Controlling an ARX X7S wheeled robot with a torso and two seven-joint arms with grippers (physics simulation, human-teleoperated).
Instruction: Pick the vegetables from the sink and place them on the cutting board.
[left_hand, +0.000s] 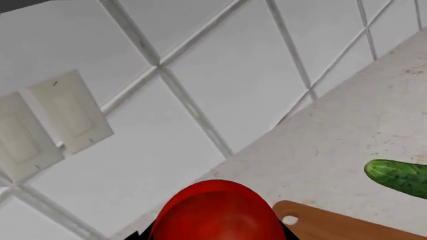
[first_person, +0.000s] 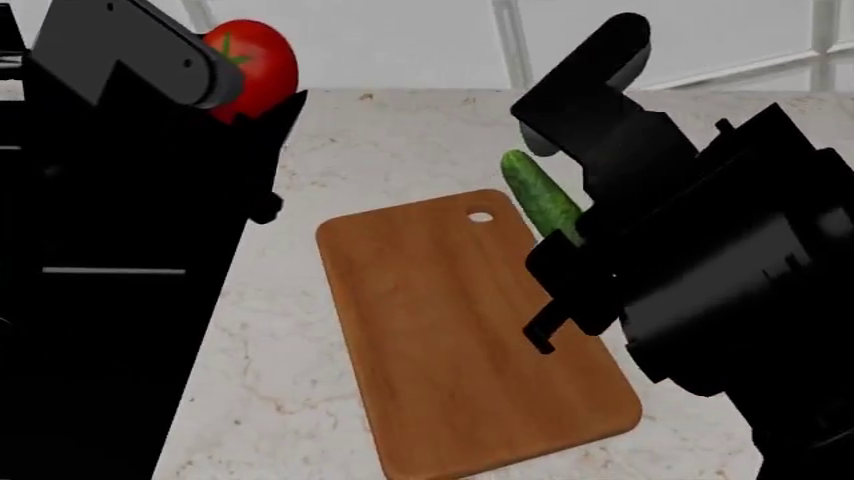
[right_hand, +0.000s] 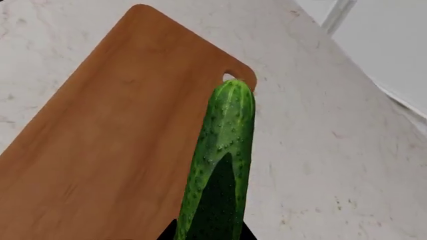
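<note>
Gripping the bumpy green cucumber (right_hand: 223, 155), the right gripper (right_hand: 212, 231) hangs over the smooth wooden cutting board's (first_person: 454, 330) edge; the left gripper (left_hand: 215, 235) clasps the glossy round tomato (left_hand: 217, 212) above the speckled counter (first_person: 387, 150)

Light is dim and uneven across all views, with no glare. Renders are sharp edge to edge. A dark shadow streak lies along the cucumber (right_hand: 223, 165).
</note>
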